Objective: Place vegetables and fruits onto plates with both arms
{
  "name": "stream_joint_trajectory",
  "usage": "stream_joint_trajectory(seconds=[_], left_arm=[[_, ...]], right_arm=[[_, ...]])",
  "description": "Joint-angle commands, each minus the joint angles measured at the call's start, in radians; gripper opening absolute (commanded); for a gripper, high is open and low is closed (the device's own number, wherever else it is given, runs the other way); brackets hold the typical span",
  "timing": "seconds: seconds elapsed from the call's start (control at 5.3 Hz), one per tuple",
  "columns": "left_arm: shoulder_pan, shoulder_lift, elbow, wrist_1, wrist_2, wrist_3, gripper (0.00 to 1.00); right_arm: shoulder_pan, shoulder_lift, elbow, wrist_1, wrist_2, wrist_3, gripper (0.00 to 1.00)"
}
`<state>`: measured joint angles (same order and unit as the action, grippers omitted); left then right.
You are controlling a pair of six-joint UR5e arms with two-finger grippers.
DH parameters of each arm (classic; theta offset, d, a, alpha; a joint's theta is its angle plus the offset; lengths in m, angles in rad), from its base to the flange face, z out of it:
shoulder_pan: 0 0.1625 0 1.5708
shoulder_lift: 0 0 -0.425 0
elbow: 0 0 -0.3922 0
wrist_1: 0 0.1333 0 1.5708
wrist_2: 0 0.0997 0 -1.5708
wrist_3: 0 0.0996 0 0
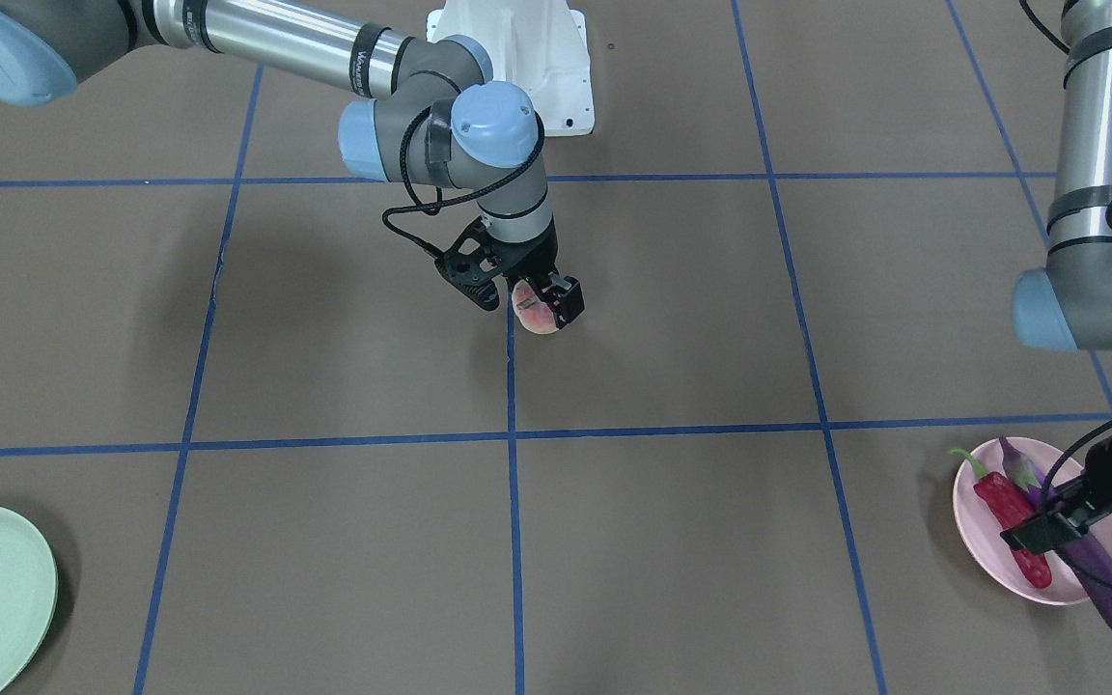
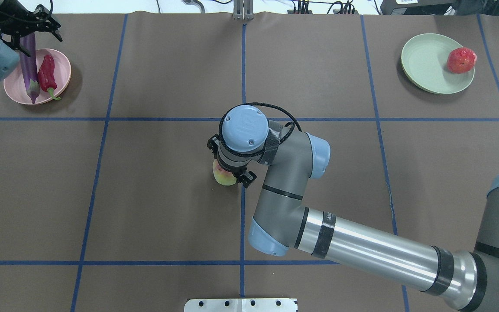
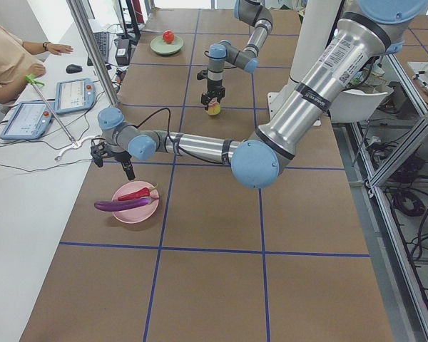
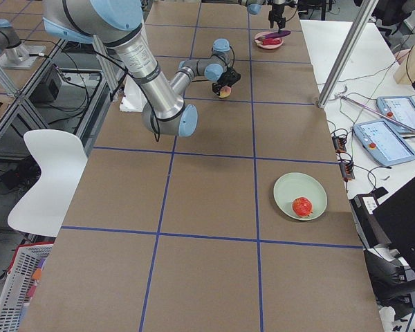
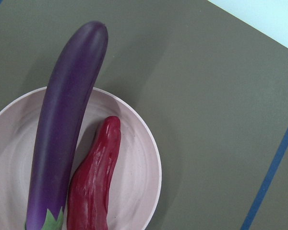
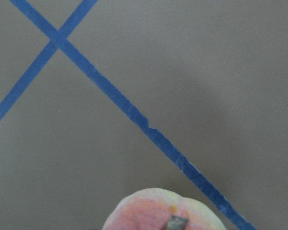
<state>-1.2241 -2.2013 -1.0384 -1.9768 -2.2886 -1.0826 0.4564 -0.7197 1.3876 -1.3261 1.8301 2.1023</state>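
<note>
So the right gripper (image 1: 548, 297) sits near the middle of the front-facing frame, just right of a blue tape line (image 1: 511, 502), with its fingers still open around the peach (image 1: 529, 314). In the right wrist view the peach only peeks in at the bottom edge, stem end showing, over brown table (image 2: 145, 195). Can't tell from any view whether it's touching the table or hanging just above it. Over in the upper left of the overhead frame, the left gripper (image 2: 37, 34) hovers above the pink plate (image 2: 13, 93) with its fingers spread apart and nothing between them. The eggplant (image 2: 29, 65) and the chili (image 2: 46, 73) lie side by side on that plate, touching or very nearly so. The eggplant is too long for the plate, so its rounded tip sticks out past the rim, which shows well in the left wrist view. The mint green plate (image 2: 427, 65) is in the upper right of the overhead frame, well apart from everything else, with the red-orange ball (image 2: 461, 60) resting near its right rim.
</note>
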Motion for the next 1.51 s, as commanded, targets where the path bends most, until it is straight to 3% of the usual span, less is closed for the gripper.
stream_joint_trajectory(seconds=[0.0, 0.19, 0.57, 1.13, 1.32], left_arm=[[0.006, -0.002, -0.029, 0.001, -0.005, -0.014, 1.0], [0.017, 0.0, -0.055, 0.001, -0.014, -0.016, 1.0], [0.021, 0.0, -0.063, 0.001, -0.012, -0.017, 1.0], [0.023, 0.0, -0.061, 0.001, -0.011, -0.017, 1.0], [0.021, 0.0, -0.063, 0.001, -0.011, -0.017, 1.0]], right_arm=[[0.11, -0.042, 0.045, -0.001, 0.079, -0.033, 0.0], [0.234, -0.109, 0.045, 0.001, 0.14, -0.221, 0.0], [0.469, -0.238, 0.007, -0.001, 0.175, -0.614, 0.0], [0.677, -0.328, -0.16, 0.005, 0.152, -1.003, 0.0], [0.691, -0.345, -0.183, 0.005, 0.109, -1.022, 0.0]])
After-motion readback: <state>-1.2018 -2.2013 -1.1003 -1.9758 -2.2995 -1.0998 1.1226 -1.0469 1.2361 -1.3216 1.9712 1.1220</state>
